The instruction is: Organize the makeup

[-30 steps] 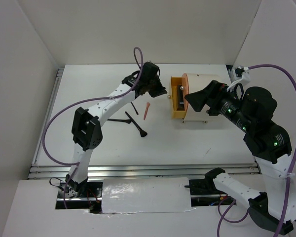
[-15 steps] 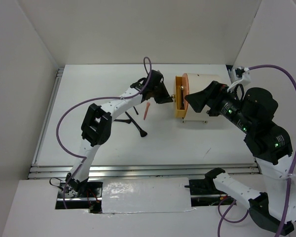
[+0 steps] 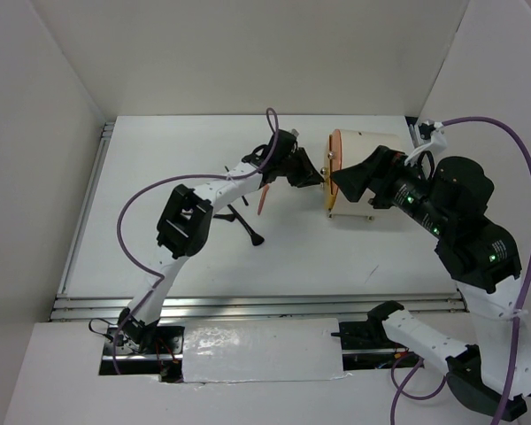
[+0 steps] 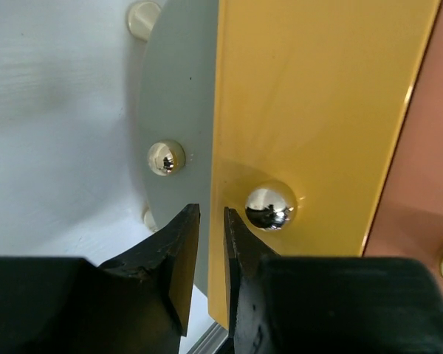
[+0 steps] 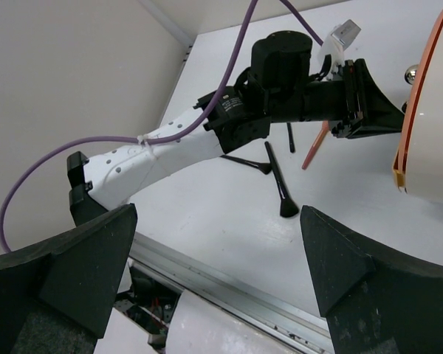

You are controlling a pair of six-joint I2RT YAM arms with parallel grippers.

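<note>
At the left gripper point(image 4: 210, 215): parted by a sliver, pinching nothing, poised just beside the shiny knob point(image 4: 271, 205) on the yellow drawer front point(image 4: 317, 96), probably to work that drawer. At the right gripper point(image 5: 218, 221): spread wide, empty, hovering by the cream box point(image 3: 365, 150), perhaps to steady it. Only from above and the right wrist: makeup out on the table point(image 3: 159, 159), left of the box, namely an orange-pink stick point(image 3: 263, 200) and black brushes point(image 3: 245, 226).

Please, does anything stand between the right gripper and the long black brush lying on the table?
Nothing visible does. The brush lies on bare table before the open right gripper; the left arm passes just beyond it.
</note>
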